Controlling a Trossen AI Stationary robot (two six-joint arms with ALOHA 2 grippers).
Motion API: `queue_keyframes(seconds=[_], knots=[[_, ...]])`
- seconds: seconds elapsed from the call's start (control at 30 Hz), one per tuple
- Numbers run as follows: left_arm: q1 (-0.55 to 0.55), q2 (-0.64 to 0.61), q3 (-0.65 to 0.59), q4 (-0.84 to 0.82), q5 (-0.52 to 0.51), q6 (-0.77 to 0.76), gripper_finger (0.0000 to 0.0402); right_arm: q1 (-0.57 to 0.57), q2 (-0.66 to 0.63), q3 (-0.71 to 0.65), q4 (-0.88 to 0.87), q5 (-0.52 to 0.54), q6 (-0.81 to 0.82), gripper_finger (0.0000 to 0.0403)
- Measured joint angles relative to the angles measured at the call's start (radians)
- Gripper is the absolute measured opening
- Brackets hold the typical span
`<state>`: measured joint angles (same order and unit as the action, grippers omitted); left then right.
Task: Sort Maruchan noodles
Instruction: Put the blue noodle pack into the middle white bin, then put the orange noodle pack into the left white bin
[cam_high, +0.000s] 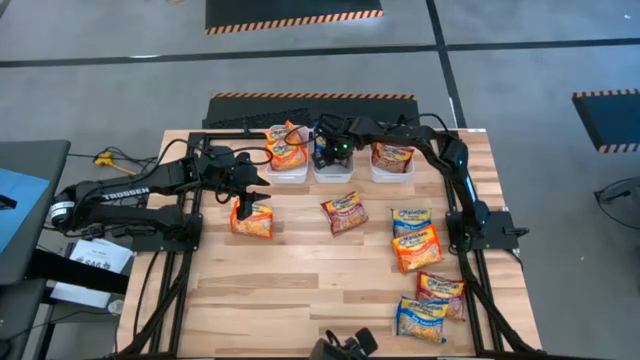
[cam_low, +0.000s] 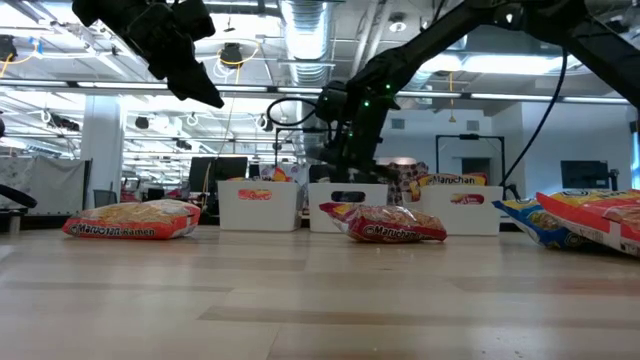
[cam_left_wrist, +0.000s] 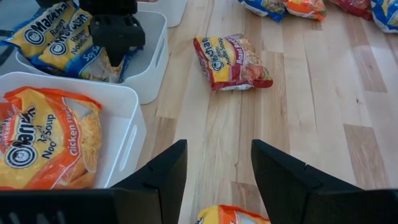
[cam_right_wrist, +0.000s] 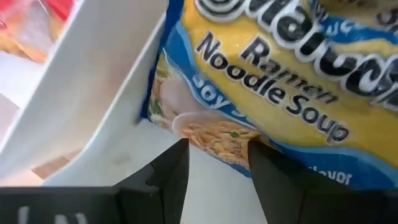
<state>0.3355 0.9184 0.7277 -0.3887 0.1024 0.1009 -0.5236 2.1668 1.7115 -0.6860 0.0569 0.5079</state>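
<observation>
Three white tubs stand in a row at the table's far edge. The left tub (cam_high: 287, 172) holds orange packets (cam_left_wrist: 43, 140), the middle tub (cam_high: 333, 172) blue packets (cam_left_wrist: 53, 37), the right tub (cam_high: 392, 174) a dark red one (cam_high: 392, 153). My right gripper (cam_right_wrist: 214, 165) is open and reaches down into the middle tub, its fingertips at the lower edge of a blue packet (cam_right_wrist: 267, 93). My left gripper (cam_left_wrist: 217, 168) is open and raised well clear above an orange packet (cam_high: 252, 220) lying flat on the table. My right gripper's fingertips (cam_right_wrist: 177, 162) stand at either side of the blue packet's lower edge (cam_right_wrist: 214, 140), which lies in the middle tub. I cannot tell whether they touch it.
Loose packets lie flat on the wood: a dark red one (cam_high: 344, 212) at mid-table and several blue, orange and dark red ones (cam_high: 417, 248) down the right side. Bare wood spreads over the near left part. A camera mount (cam_high: 345, 347) sits at the near edge.
</observation>
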Motion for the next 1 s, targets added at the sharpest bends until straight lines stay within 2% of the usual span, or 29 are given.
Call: queue_keyframes(seconds=[0.57,1.0], knots=[[0.000,0.000,0.000,-0.006,-0.005,0.000,0.0164,0.013,-0.032,0.002,-0.049,-0.042,-0.050,0.0193],[0.000,0.000,0.000,-0.038,-0.006,-0.016,0.0164,0.037,-0.170,0.000,-0.104,-0.039,-0.168,0.0193]])
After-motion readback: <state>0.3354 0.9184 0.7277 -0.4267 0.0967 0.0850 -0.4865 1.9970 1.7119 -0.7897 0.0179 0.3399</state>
